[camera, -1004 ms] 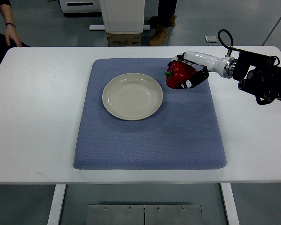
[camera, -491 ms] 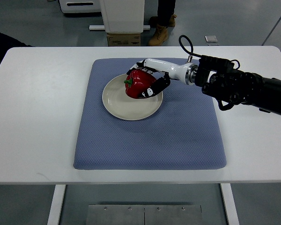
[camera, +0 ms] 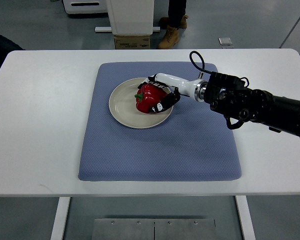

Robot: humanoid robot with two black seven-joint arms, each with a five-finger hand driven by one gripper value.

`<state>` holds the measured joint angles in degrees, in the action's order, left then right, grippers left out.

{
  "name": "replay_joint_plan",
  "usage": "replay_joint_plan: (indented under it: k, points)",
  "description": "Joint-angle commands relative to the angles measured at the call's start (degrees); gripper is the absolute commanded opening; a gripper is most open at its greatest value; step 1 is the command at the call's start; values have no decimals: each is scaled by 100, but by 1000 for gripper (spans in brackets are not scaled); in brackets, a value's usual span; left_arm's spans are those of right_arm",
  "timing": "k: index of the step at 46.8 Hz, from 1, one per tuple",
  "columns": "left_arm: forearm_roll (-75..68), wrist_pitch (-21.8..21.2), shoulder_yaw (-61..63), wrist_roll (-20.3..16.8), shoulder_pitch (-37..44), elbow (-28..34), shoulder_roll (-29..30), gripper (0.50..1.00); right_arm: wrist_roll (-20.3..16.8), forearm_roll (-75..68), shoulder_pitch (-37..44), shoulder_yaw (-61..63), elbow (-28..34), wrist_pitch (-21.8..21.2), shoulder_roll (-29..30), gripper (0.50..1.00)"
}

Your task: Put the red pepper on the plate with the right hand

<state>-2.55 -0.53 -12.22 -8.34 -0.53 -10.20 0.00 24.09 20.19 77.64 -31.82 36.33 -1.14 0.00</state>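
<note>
The red pepper with a green stem rests on the cream plate, on its right half. The plate sits on the blue mat in the middle of the white table. My right hand comes in from the right across the mat and its fingers are still wrapped around the pepper from the right side. The left arm does not show.
The white table extends on all sides of the mat. Beyond its far edge stand a cardboard box and a person's boots. A dark shape shows at the left edge.
My right hand carried the pepper left from the mat's far right part to above the plate, then lowered it onto the plate. The person's hand at far left left the view.
</note>
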Motion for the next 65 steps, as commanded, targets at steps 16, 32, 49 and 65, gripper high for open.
replay_joint_plan:
  k: [16, 32, 49, 65]
  points:
    - [0, 0, 0, -1, 0, 0, 0, 1000, 8, 2, -82, 966, -389, 17, 0, 1000]
    - [0, 0, 0, -1, 0, 0, 0, 1000, 122, -6, -627, 1556, -601, 244, -712, 1000]
    - [0, 0, 0, -1, 0, 0, 0, 1000, -282, -2062, -2058, 4560, -609, -396, -1538, 1000]
    - [0, 0, 0, 8, 0, 0, 0, 1000, -590, -2731, -2991, 5845, -609, -422, -1714, 1000]
